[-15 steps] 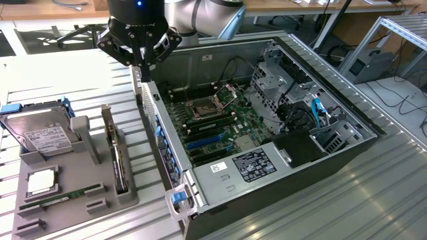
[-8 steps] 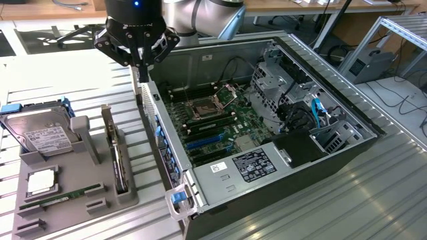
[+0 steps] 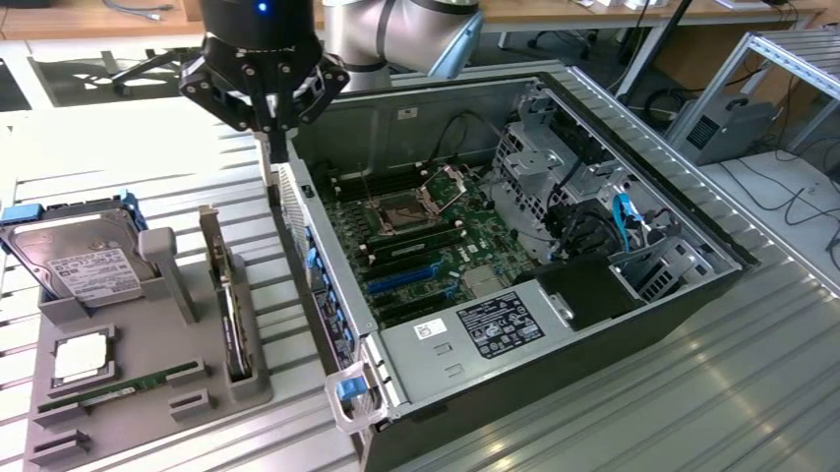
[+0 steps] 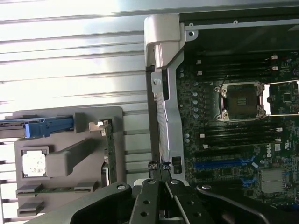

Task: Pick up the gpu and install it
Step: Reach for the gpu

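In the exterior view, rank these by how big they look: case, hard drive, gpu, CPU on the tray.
1. case, by far the largest.
2. hard drive.
3. gpu: it stands on edge, longer than the hard drive but far slimmer, so the order of these two is unsure.
4. CPU, the smallest.

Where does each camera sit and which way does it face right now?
Exterior view: off the arm, high up, looking down on the open computer case and the parts tray at the exterior view's left; arm and gripper show.
Wrist view: on the wrist, looking down along the shut gripper at the case's edge.
Shared: case, tray, gpu upright in it, gripper.
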Motion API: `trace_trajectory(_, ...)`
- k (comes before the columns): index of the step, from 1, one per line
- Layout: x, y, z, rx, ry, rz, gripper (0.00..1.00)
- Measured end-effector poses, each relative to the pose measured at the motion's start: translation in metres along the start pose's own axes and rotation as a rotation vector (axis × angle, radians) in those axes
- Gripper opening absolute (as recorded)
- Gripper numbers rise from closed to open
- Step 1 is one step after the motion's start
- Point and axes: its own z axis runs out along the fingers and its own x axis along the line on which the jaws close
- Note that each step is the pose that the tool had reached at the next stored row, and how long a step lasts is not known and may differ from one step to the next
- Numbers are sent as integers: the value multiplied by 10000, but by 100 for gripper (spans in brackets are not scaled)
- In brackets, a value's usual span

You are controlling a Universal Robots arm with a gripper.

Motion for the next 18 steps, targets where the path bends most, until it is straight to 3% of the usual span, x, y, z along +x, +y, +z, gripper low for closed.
trace_trajectory(18,80,-6,-2,0,0,0,11)
